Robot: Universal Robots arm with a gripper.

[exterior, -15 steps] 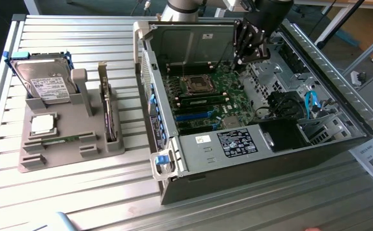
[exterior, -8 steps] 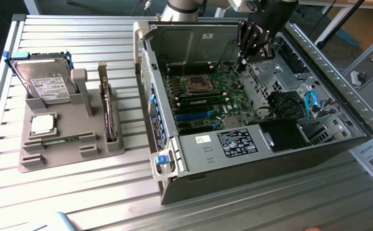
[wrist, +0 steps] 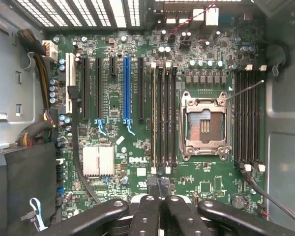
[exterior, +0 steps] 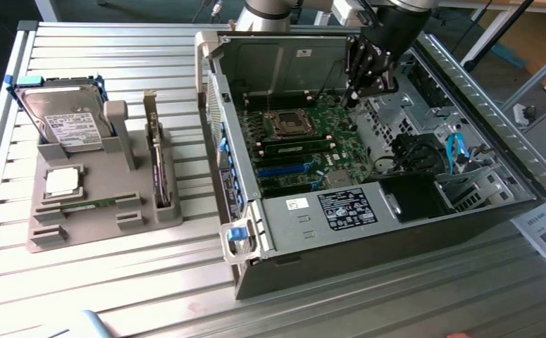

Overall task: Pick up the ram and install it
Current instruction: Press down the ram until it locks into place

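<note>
The ram (exterior: 89, 204), a thin green stick, lies flat in a slot of the grey holder (exterior: 103, 211) on the exterior view's left, outside the case. My gripper (exterior: 351, 98) hangs inside the open computer case (exterior: 498, 190), over the far edge of the motherboard (exterior: 311, 141). In the wrist view, the gripper (wrist: 160, 186) is shut, its fingertips pressed together with nothing visible between them. It hovers above the black memory slots (wrist: 163, 118) beside the empty processor socket (wrist: 205, 125). Another green strip (exterior: 296, 146) shows among the slots in the exterior view.
A silver hard drive (exterior: 66, 120) with a white label and a square silver processor (exterior: 63, 182) sit on the grey holder. An upright card (exterior: 160, 169) stands in its right slot. Inside the case are a black power supply (exterior: 367, 208), cables (exterior: 456, 151) and a blue expansion slot (wrist: 127, 88).
</note>
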